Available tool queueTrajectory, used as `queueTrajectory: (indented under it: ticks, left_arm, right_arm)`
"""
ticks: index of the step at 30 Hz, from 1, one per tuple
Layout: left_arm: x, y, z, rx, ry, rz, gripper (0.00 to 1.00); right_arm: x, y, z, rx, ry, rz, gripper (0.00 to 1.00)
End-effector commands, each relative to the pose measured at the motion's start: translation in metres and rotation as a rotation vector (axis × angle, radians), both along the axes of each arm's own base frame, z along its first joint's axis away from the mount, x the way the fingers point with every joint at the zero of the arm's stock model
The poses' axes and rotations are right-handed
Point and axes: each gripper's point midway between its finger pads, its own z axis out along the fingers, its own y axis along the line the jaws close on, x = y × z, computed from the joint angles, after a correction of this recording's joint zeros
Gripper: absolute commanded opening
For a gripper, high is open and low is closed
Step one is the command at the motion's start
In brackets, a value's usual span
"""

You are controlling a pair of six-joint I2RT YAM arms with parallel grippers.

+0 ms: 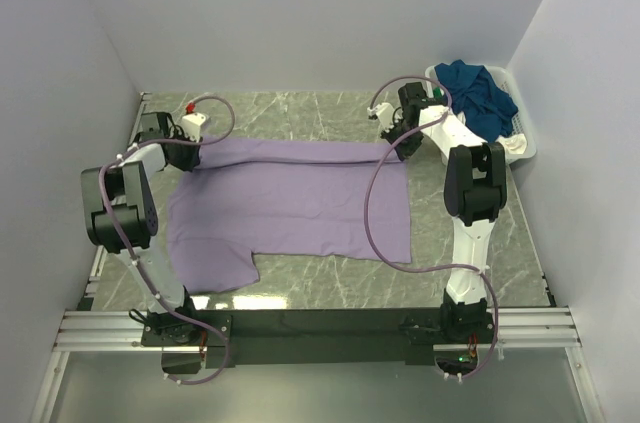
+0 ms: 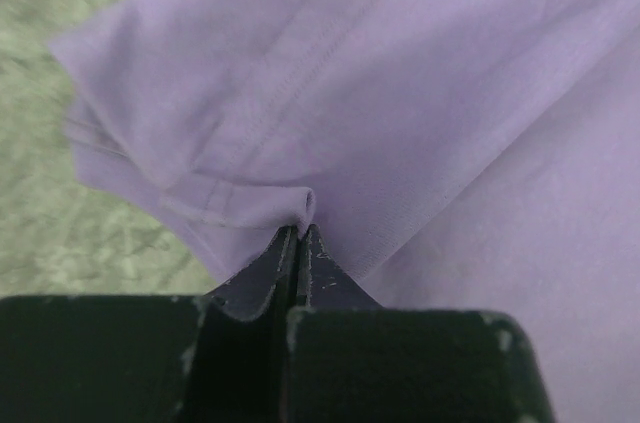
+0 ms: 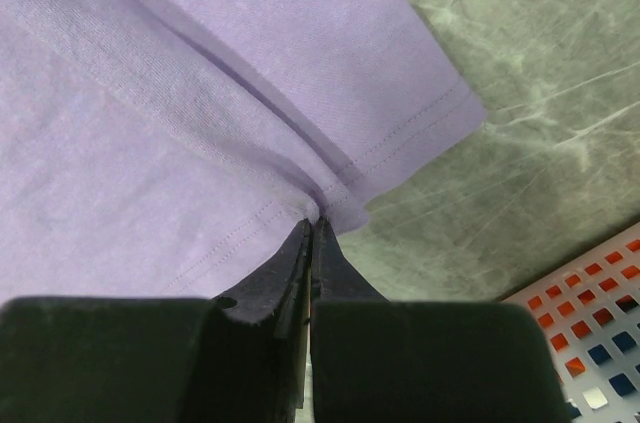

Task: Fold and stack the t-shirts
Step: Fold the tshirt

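A pale lilac t-shirt (image 1: pixel 290 208) lies spread across the marble table, its far edge folded over into a long strip. My left gripper (image 1: pixel 190 143) is shut on the far left corner of that shirt; in the left wrist view the cloth (image 2: pixel 330 93) bunches right at the pinched tips (image 2: pixel 302 228). At the far right corner my right gripper (image 1: pixel 397 148) is shut on the hem; the right wrist view shows the stitched hem (image 3: pixel 380 143) caught at the tips (image 3: pixel 313 223). A dark teal-blue t-shirt (image 1: pixel 478 93) lies heaped in the basket.
A white slatted basket (image 1: pixel 525 143) stands at the far right corner by the right wall, its grid showing at the right wrist view's lower corner (image 3: pixel 590 343). Grey walls close in the table on three sides. The arm bases sit on the rail at the near edge.
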Motion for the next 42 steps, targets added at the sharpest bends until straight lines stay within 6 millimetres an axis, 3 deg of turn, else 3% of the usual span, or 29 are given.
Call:
queueTrajectory:
  ticks: [1, 6, 13, 20, 24, 28, 33, 37, 42]
  left_arm:
    - [0.000, 0.005, -0.003, 0.021, 0.021, -0.021, 0.03]
    - [-0.001, 0.005, -0.002, 0.024, 0.021, -0.021, 0.02]
    - [0.007, 0.010, 0.031, 0.008, -0.038, -0.021, 0.02]
    - [-0.015, 0.002, 0.007, 0.015, 0.081, -0.171, 0.26]
    - [-0.016, 0.001, 0.018, -0.020, 0.107, -0.244, 0.36]
    - [-0.003, 0.004, 0.035, -0.057, 0.073, -0.253, 0.43]
    - [0.025, 0.009, 0.049, -0.073, 0.037, -0.218, 0.46]
    - [0.033, 0.014, 0.037, -0.080, 0.060, -0.175, 0.50]
    - [0.025, 0.012, 0.024, -0.091, 0.106, -0.170, 0.57]
  right_arm:
    - [0.001, -0.002, 0.005, -0.026, -0.010, 0.013, 0.00]
    - [0.001, -0.003, 0.004, -0.032, -0.004, 0.016, 0.00]
    - [-0.001, -0.001, 0.018, -0.019, -0.026, 0.027, 0.00]
    - [-0.018, 0.002, -0.006, -0.055, 0.058, 0.076, 0.01]
    - [-0.026, -0.001, -0.003, -0.076, 0.078, 0.111, 0.13]
    - [-0.028, -0.002, 0.011, -0.073, 0.077, 0.120, 0.27]
    - [-0.013, 0.005, 0.030, -0.016, 0.049, 0.079, 0.28]
    - [-0.003, 0.010, 0.033, 0.035, 0.068, 0.029, 0.28]
    - [0.003, 0.021, 0.021, 0.063, 0.110, -0.009, 0.25]
